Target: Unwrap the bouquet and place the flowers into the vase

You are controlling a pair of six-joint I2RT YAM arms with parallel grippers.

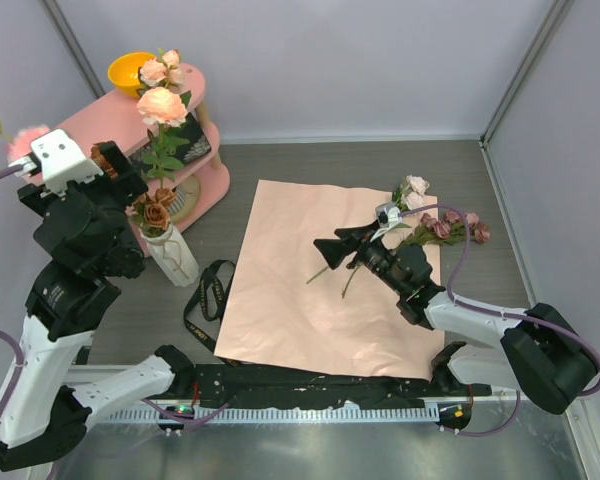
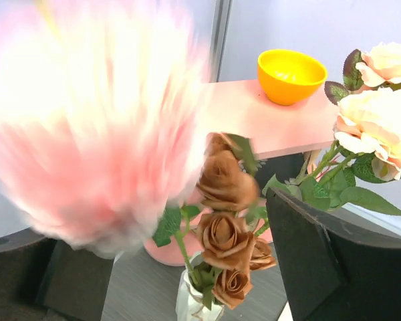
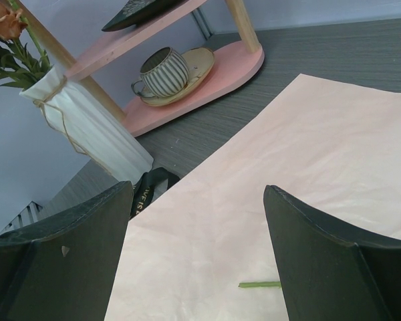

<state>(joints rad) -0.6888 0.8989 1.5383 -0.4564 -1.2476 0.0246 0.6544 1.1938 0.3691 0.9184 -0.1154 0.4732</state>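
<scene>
Your left hand (image 2: 147,214) hangs above and left of the vase (image 1: 172,258), fingers spread wide. A pink bloom (image 2: 93,120) fills the wrist view close to the left finger, too smeared with blur to tell whether anything touches it. The vase stands upright on the table (image 1: 380,165) just in front of the pink shelf (image 1: 90,125), mouth up. Rust-brown roses (image 2: 224,234) sit in it with their stems vertical. Taller peach roses (image 1: 162,105) rise above them, their stems running down toward the neck, though the entry is hidden. Your left arm is folded and raised high, with the wrist well above the shelf top. Your right hand (image 1: 332,247) is released, fingers wide apart with nothing between them, low over the paper sheet (image 1: 300,300), which lies flat and open. The loose flowers (image 1: 435,225) lie just right of that hand at the sheet's far right edge. Their long axis runs diagonally, blooms to the far right and green stems pointing near-left under the hand. Your right arm reaches low from its base at the near right, hand pointing left. The black ribbon (image 1: 208,295) lies beside the sheet's left edge, near the vase.
</scene>
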